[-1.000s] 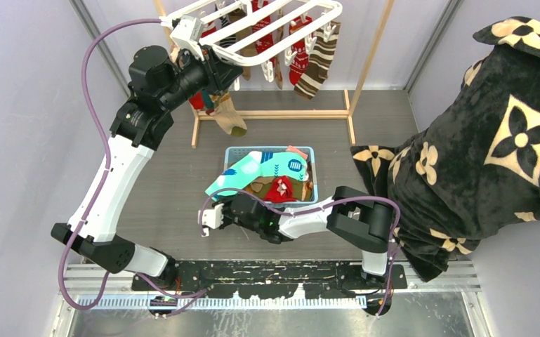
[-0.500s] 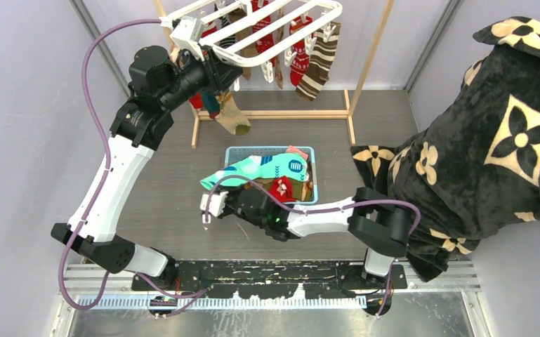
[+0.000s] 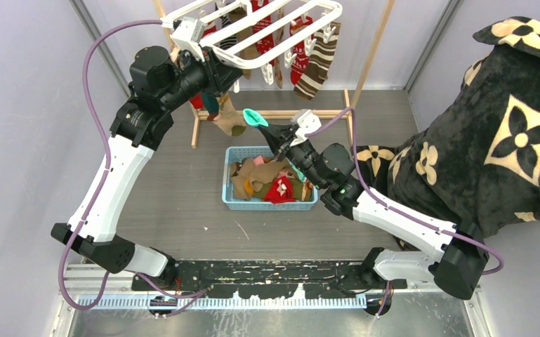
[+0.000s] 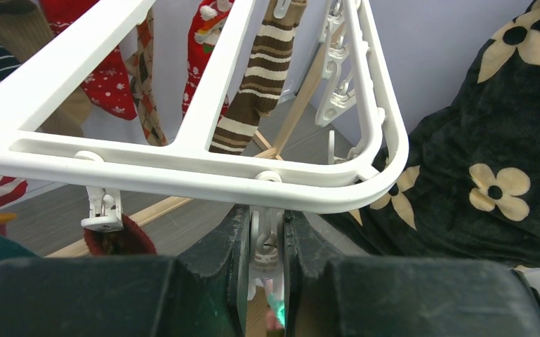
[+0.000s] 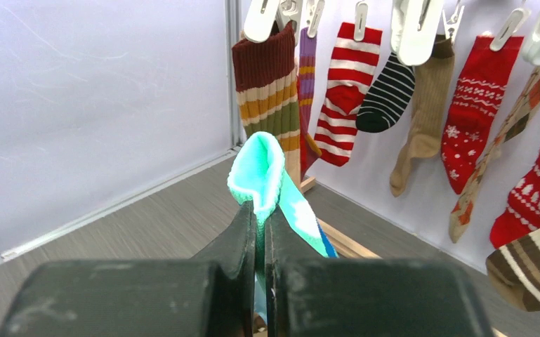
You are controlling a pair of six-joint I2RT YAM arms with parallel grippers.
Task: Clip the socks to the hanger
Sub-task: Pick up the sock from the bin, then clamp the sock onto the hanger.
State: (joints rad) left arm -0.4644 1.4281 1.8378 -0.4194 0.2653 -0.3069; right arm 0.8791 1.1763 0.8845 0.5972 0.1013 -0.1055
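Observation:
The white hanger (image 3: 281, 43) hangs at the top centre with several socks (image 3: 319, 62) clipped under it; its rail (image 4: 203, 175) fills the left wrist view. My left gripper (image 3: 226, 76) is shut on a white clip (image 4: 267, 242) dangling from the hanger's near rail. My right gripper (image 3: 270, 132) is shut on the cuff of a teal sock (image 3: 254, 116), held up above the basket, below and right of the left gripper. The teal cuff (image 5: 261, 172) sticks up between my right fingers (image 5: 235, 242). More socks (image 3: 270, 179) lie in the basket.
The blue basket (image 3: 233, 199) sits on the grey floor mid-table. A pale wooden frame (image 3: 372, 49) stands behind it and carries the hanger. A large black floral blanket (image 3: 491, 140) fills the right side. Clipped socks (image 5: 474, 105) hang ahead of the right wrist.
My right arm swung from the basket's near-left side up and over to its far side, lifting the teal sock out of the basket toward the hanger. The left arm has stayed put.

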